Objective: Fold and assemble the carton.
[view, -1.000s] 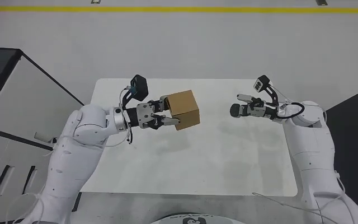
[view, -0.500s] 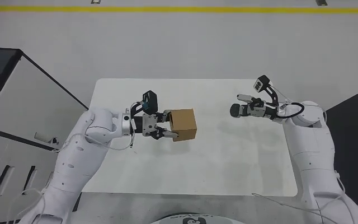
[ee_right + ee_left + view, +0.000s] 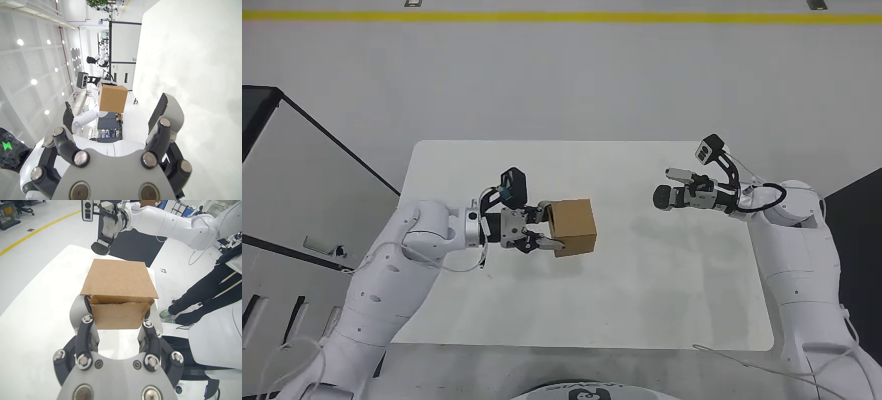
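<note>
A brown carton [image 3: 573, 227], folded into a box shape, is held just left of the middle of the white table [image 3: 662, 290]. My left gripper [image 3: 541, 228] is shut on its left end. In the left wrist view the fingers [image 3: 80, 306] clamp both sides of the carton [image 3: 119, 283], and a flap edge hangs below its top panel. My right gripper [image 3: 661, 197] hangs open over the right part of the table, apart from the carton. It faces the carton [image 3: 112, 98] from a distance, with nothing between its pads [image 3: 157, 111].
A black-framed white cabinet [image 3: 282, 150] stands off the table's left side. A yellow floor line [image 3: 562, 16] runs beyond the far edge. The bare tabletop stretches between the two grippers and toward the near edge.
My left arm has brought the carton lower, and turned it slightly. The right arm has stayed where it was.
</note>
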You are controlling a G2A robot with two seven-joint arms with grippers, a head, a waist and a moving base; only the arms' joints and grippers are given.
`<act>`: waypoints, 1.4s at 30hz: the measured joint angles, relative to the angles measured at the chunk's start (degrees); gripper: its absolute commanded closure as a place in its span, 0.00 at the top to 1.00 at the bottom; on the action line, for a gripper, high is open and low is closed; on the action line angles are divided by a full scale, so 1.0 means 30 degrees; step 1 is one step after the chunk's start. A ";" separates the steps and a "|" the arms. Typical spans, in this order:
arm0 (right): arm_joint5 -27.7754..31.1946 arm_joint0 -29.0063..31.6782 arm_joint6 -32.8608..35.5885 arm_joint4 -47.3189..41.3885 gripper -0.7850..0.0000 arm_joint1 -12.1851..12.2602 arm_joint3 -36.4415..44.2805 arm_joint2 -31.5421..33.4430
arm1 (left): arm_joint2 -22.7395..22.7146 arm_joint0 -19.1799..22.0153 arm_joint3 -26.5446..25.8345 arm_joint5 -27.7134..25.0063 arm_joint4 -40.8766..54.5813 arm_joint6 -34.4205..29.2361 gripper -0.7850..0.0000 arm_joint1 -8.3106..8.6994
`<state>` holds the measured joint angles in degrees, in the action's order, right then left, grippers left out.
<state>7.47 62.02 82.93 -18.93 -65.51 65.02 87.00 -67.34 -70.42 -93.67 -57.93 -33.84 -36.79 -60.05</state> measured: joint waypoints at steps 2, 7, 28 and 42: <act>0.0000 0.0000 0.0000 0.0000 1.00 0.0000 0.0000 0.0000 | 0.0354 -0.0088 0.0141 -0.0028 -0.0969 0.0157 0.00 0.0091; 0.0000 0.0000 0.0000 0.0000 1.00 0.0000 0.0000 0.0000 | 0.1898 0.0189 0.1119 -0.0022 -0.2746 0.1850 0.00 0.0303; 0.0000 0.0000 0.0000 0.0000 1.00 0.0000 0.0000 0.0000 | 0.5030 0.2414 0.4312 -0.0026 -0.7925 0.8145 0.00 0.0097; 0.0000 0.0000 0.0000 0.0000 1.00 0.0000 0.0000 0.0000 | 0.8019 0.5231 0.8607 -0.0022 -1.3520 1.5691 0.00 -0.0708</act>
<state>7.47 62.02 82.93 -18.93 -65.51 65.02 87.00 -43.28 -54.73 -67.84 -58.00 -74.40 10.28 -62.18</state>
